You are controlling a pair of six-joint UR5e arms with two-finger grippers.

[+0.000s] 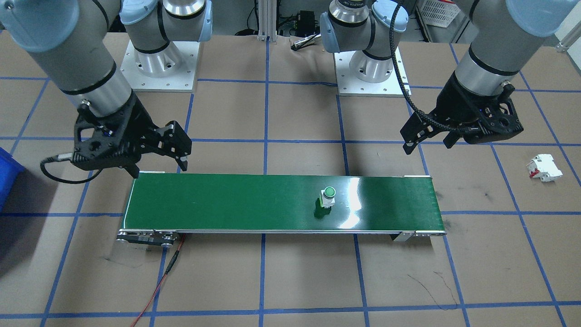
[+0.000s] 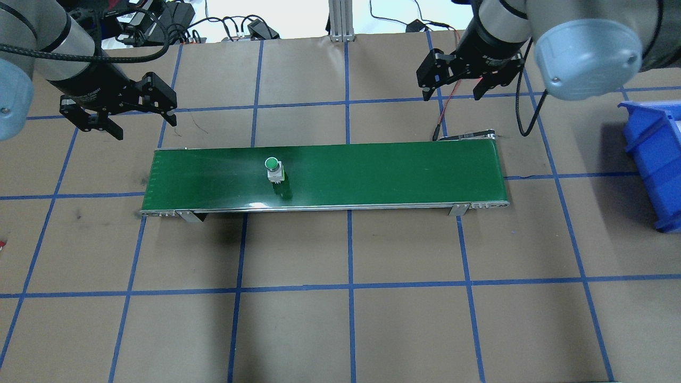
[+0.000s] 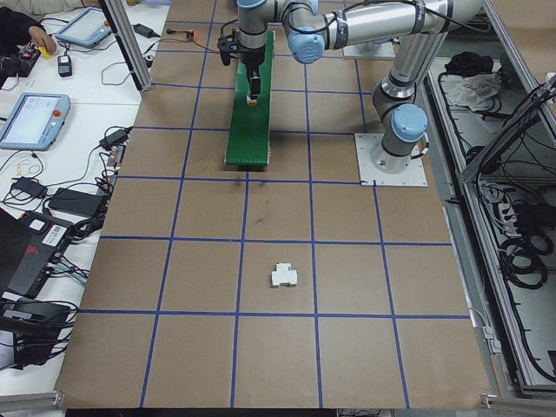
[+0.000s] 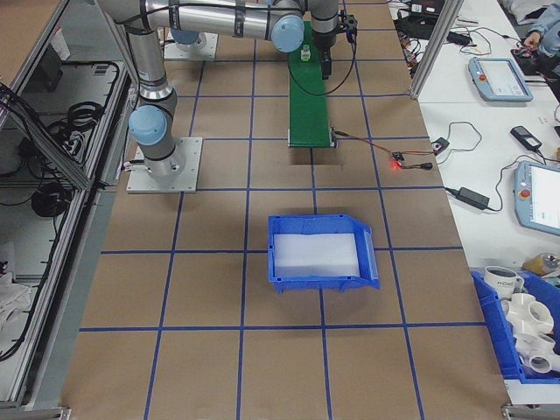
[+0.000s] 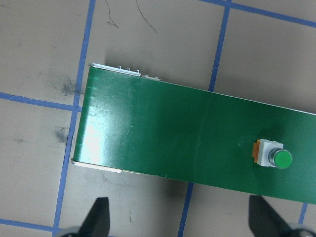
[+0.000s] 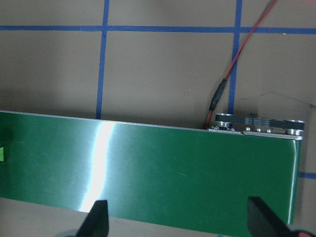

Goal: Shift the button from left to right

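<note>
The button [image 1: 328,196] stands upright on the green conveyor belt [image 1: 227,204], green cap up, in the belt's left half as the overhead view shows it [image 2: 274,169]. My left gripper [image 2: 143,126] hangs open behind the belt's left end, above the table and apart from the button. In the left wrist view the button [image 5: 273,156] lies to the right, beyond the open fingertips [image 5: 98,219]. My right gripper [image 2: 451,97] is open and empty behind the belt's right end. The right wrist view shows that end of the belt [image 6: 197,168], with no button on it.
A blue bin [image 2: 657,154] sits on the table past the belt's right end. A white breaker with red parts [image 1: 544,168] lies on the table off the belt's left end. A red wire [image 1: 159,286] runs from the belt's motor end.
</note>
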